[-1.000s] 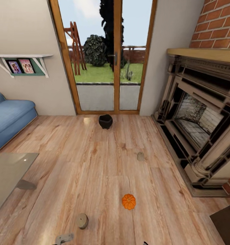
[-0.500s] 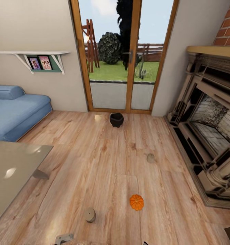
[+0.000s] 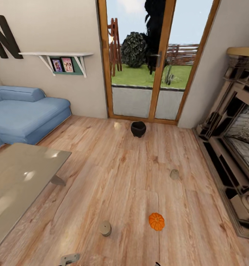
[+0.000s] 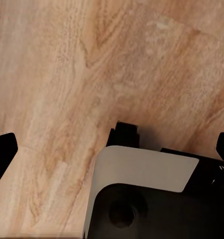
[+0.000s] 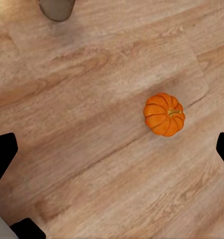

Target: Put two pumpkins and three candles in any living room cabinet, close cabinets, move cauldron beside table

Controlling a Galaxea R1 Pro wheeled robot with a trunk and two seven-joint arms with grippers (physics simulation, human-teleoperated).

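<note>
One pumpkin (image 3: 156, 221) sits on the bare floor (image 3: 113, 173) just ahead of me, stem up, a candle (image 3: 105, 228) near it to the left and another candle (image 3: 174, 174) farther on toward the fireplace (image 3: 231, 147). The cauldron (image 3: 138, 129) stands by the glass door (image 3: 154, 62). My right gripper (image 5: 112, 149) hangs over the pumpkin with jaws spread wide and empty; my left gripper (image 4: 112, 144) is also spread over floor. I judge the pumpkin light, hard and smooth: I'd pinch it across the ribbed sides, not the stem. The candles look rigid; flanks suit them.
</note>
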